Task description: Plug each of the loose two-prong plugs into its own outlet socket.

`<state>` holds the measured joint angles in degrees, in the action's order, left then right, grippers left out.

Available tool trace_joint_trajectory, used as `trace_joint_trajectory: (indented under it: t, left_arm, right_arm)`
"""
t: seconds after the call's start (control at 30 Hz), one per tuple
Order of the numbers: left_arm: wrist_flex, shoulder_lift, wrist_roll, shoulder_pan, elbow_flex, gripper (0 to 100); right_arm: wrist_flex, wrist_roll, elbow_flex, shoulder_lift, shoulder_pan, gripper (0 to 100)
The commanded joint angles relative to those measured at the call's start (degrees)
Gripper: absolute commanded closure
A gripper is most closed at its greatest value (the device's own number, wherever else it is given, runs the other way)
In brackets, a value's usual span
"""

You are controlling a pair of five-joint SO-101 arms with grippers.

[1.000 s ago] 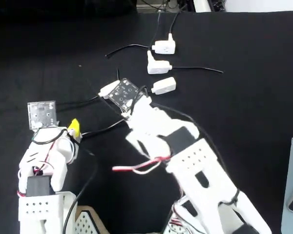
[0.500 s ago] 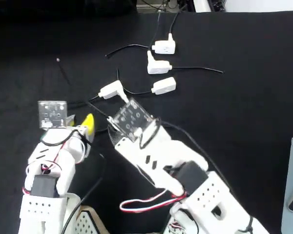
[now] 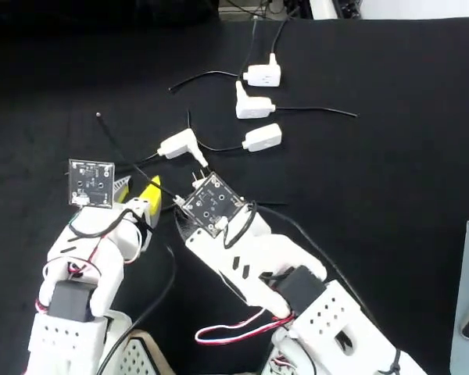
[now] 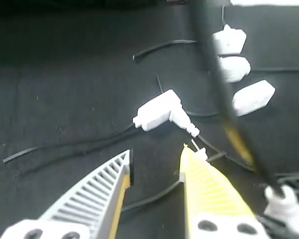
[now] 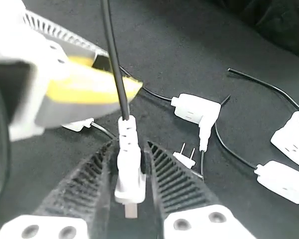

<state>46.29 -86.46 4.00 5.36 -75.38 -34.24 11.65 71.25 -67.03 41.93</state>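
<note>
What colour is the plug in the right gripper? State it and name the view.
White plug, black cord; clearest in the right wrist view.

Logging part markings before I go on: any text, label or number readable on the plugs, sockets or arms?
No text can be read anywhere.
Circuit board on the left arm: tiny marks, too small to read.
Circuit board on the right arm: likewise too small.
Plug held in the right hand: no print visible.
White sockets: no print visible.

White plug (image 5: 128,169), black cord (image 5: 112,59); white sockets (image 3: 262,76) on black table (image 3: 391,156); left gripper (image 4: 156,150) yellow and grey, right gripper (image 5: 130,144) ribbed black.
</note>
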Motion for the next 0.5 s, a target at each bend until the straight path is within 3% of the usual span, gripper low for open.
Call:
trace_joint_trajectory:
  t: [0.0, 0.17, 0.3, 0.47]
  left_arm:
    - [-0.9, -0.6, 0.0, 0.7, 5.0, 83]
    - [-0.8, -0.6, -0.9, 2.6, 5.5, 83]
    - [1.5, -0.6, -9.6, 10.5, 5.1, 83]
    - [2.8, -0.6, -11.1, 13.5, 6.5, 83]
  right_arm:
    - [1.3, -0.6, -0.1, -1.0, 0.5, 98.7]
    - [1.1, -0.6, -0.1, -1.0, 0.5, 98.7]
    - [0.9, -0.6, 0.0, -1.0, 0.5, 98.7]
    - [0.9, -0.6, 2.4, -1.4, 0.5, 98.7]
